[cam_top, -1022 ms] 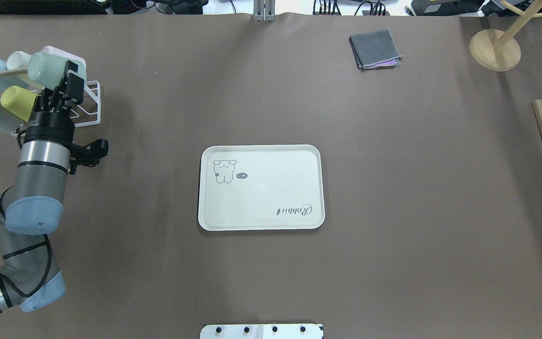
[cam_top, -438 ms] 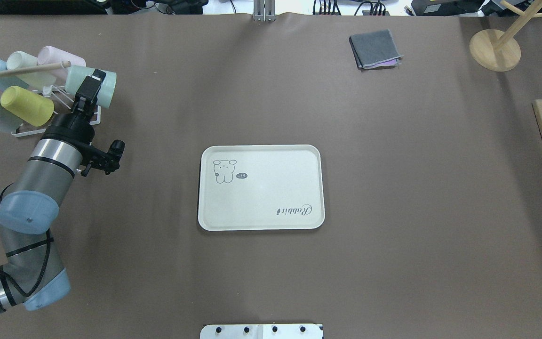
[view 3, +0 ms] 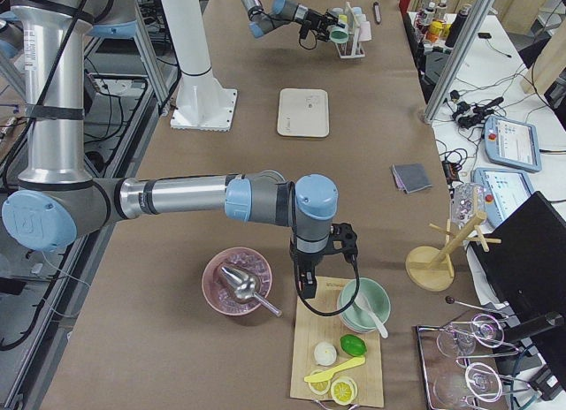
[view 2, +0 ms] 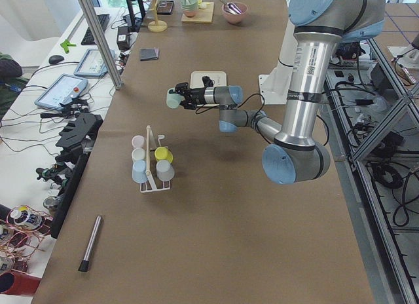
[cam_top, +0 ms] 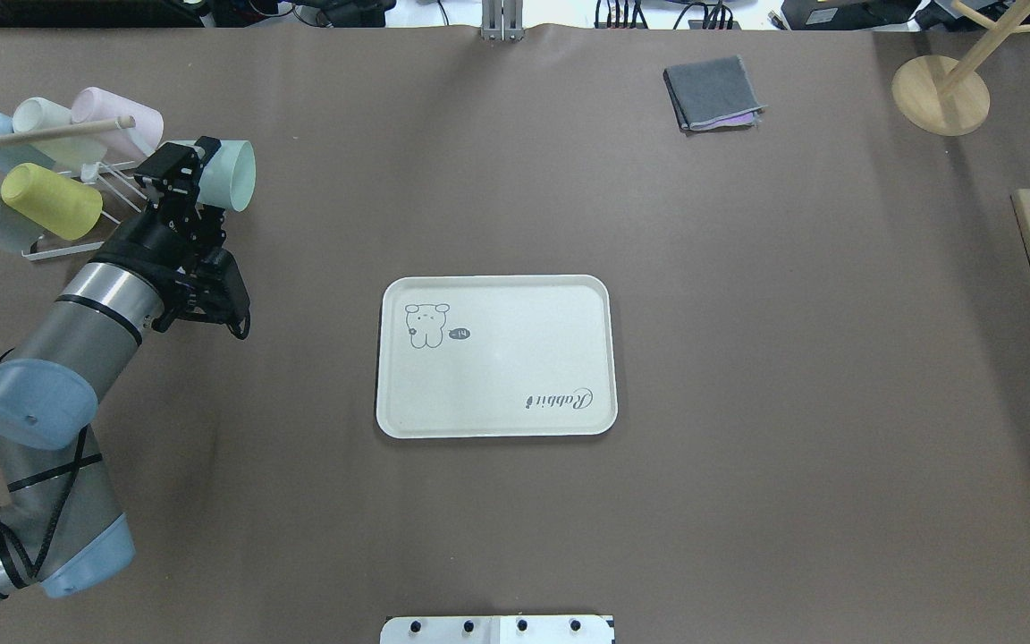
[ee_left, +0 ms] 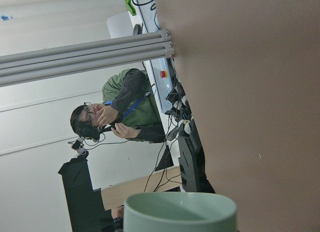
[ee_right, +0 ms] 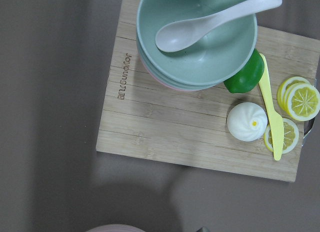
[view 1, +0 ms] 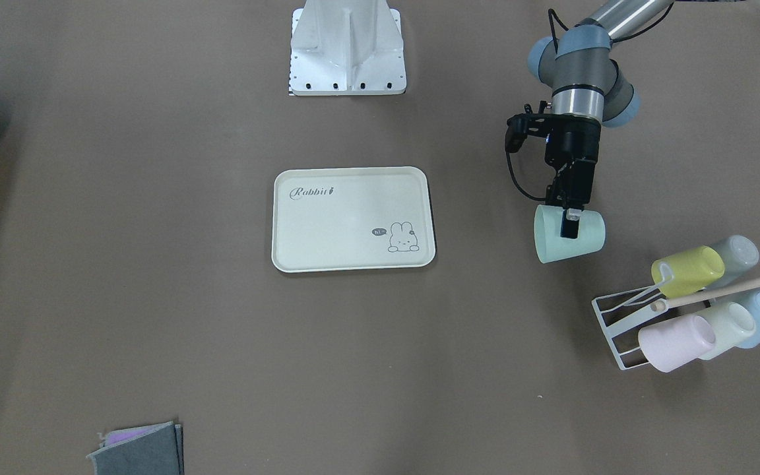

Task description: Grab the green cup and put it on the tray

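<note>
My left gripper (cam_top: 196, 170) is shut on the mint-green cup (cam_top: 233, 175) and holds it on its side in the air, just right of the cup rack, with its mouth toward the tray. In the front-facing view one finger (view 1: 569, 226) lies over the cup (view 1: 551, 243). The cup's rim (ee_left: 180, 212) fills the bottom of the left wrist view. The cream Rabbit tray (cam_top: 515, 358) lies empty at the table's middle, to the right of the cup and apart from it. My right gripper (view 3: 305, 286) hangs over a wooden board far right; I cannot tell whether it is open or shut.
A white wire rack (cam_top: 171, 224) at the far left holds a yellow-green cup (cam_top: 50, 199), a pale whitish-green cup (cam_top: 43, 116), a pink cup (cam_top: 117, 109) and blue ones. A grey folded cloth (cam_top: 713, 92) and a wooden stand (cam_top: 940, 94) lie far right. A wooden board (ee_right: 150, 122) carries bowls.
My left gripper has drawn the green cup off the rack and carried it right, toward the tray. The wrist has turned. The tray has not moved.
</note>
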Motion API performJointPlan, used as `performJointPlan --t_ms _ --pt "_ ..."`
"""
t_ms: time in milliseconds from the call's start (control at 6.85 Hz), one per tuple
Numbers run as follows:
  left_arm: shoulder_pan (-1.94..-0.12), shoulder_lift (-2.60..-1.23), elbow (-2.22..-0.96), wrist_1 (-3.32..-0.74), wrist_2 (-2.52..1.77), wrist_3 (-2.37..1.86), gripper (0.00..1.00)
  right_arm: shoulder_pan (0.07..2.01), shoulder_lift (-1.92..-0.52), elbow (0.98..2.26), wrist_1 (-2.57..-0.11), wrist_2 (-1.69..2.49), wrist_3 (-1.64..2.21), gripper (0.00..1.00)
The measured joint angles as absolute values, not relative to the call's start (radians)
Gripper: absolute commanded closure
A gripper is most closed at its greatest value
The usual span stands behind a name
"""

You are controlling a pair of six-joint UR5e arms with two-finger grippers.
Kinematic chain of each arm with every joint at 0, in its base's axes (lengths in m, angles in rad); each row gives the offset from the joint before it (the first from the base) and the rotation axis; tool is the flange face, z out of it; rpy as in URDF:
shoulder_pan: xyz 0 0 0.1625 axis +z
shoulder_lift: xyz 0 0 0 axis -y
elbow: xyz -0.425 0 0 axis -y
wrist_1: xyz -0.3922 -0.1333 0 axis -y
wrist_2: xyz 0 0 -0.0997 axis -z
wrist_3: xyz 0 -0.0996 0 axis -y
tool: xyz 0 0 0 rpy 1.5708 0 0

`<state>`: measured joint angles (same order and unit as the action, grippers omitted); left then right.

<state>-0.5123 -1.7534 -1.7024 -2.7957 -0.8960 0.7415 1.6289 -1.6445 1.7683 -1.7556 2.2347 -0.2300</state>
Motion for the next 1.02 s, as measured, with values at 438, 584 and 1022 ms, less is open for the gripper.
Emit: performJointPlan --t_ms 438,584,1022 --pt "-0.505 -1.813 -1.744 -2.799 -1.171 0.285 1.0 1.629 -1.646 1.772 -1.755 2.25 -0.23 0.0" --pt "-0.5 -1.869 -1.74 -2.798 -1.205 0.19 1.0 1.629 -1.646 1.772 -1.755 2.254 -0.23 0.0" --pt "-0.407 -1.941 -1.627 -2.943 -1.192 -0.065 1.0 1.628 -1.646 1.772 -1.755 2.256 -0.231 0.0"
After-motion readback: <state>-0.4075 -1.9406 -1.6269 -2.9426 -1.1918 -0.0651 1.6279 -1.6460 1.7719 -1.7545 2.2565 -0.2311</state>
